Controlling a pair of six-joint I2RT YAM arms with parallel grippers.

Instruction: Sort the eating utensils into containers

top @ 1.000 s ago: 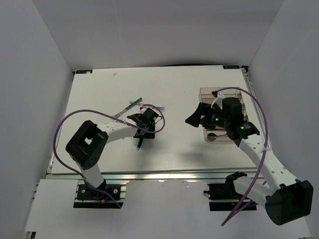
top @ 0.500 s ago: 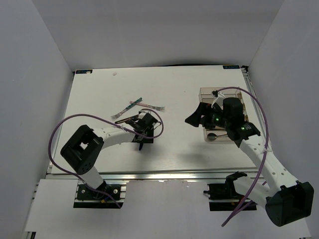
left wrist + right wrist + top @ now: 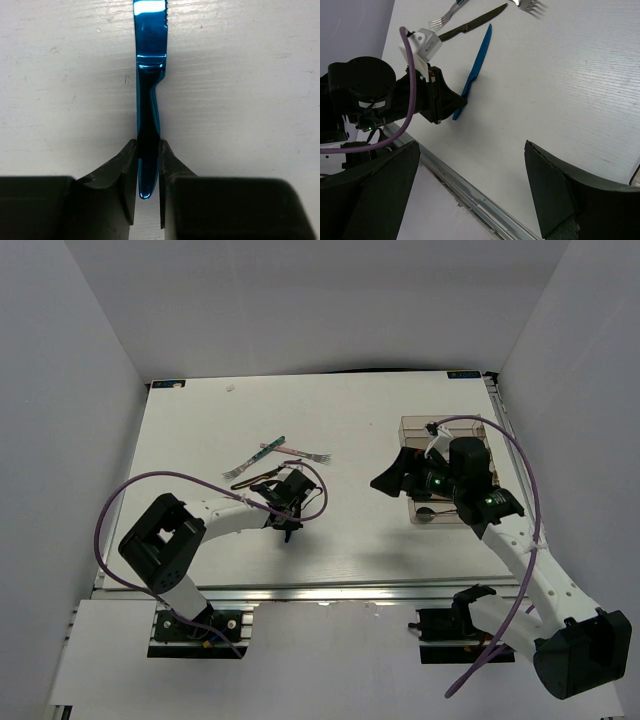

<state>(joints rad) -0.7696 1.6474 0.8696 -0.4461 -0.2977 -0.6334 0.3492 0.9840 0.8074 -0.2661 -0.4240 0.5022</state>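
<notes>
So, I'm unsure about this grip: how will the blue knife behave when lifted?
The blue knife looks thin, rigid metal, so probably light and stiff. Its glossy surface could slip. The left gripper pinches only the handle's end, so the blade may sag or swivel.

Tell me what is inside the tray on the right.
At the near end of the tray a dark spoon shows. The right arm covers most of the tray, so the rest of its contents cannot be seen.
</notes>
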